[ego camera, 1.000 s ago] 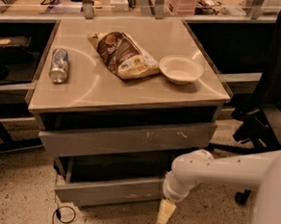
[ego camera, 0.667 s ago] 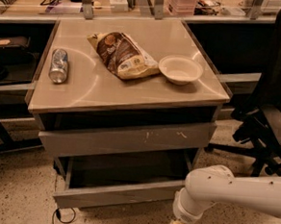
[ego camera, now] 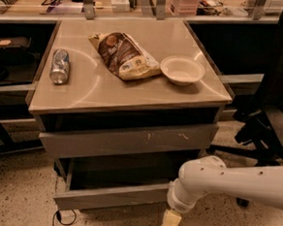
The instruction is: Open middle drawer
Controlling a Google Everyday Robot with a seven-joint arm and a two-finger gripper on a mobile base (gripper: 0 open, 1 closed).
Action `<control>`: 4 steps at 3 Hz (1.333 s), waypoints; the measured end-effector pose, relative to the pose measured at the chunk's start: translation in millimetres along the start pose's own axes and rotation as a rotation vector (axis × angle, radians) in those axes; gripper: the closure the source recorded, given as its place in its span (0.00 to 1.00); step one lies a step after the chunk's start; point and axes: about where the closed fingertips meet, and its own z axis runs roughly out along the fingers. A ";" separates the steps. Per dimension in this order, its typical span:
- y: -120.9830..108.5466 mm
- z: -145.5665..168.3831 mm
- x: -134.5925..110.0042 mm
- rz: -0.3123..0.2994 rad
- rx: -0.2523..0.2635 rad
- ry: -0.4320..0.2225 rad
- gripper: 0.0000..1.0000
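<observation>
Middle drawer (ego camera: 109,196), the wide shallow grey one with a plain, handleless front panel, is the lowest front in view. It sits under the taller grey front with white scratch marks (ego camera: 130,141). It stands pulled out: its panel is forward of the scratched front, and the dark inside of its tray shows behind it.

The white robot arm (ego camera: 234,182) reaches in from the right. Its gripper (ego camera: 169,224), a cream-coloured tip pointing at the speckled floor (ego camera: 14,193), hangs just beside the right end of the drawer's panel and lower than the panel's bottom edge. Whether it is open or closed I cannot tell, and I see no contact with the drawer.

Over the last second the gripper has risen a little by the panel's right end, while the middle drawer lies about as far out as it did. I judge that the pull is finished or nearly so, and that the arm is moving back in towards the drawer rather than hauling further.

On the beige surface (ego camera: 133,92) above, a silver can (ego camera: 60,66) on its side, a brown snack bag (ego camera: 123,55) and a white bowl (ego camera: 182,70) lie undisturbed.
</observation>
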 end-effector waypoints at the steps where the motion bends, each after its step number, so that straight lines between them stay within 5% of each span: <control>1: -27.8 4.5 -22.0 -0.043 0.021 -0.015 0.00; 2: -44.6 16.0 -35.6 -0.071 0.023 -0.011 0.00; 4: -42.2 60.4 -32.9 -0.085 -0.049 0.042 0.00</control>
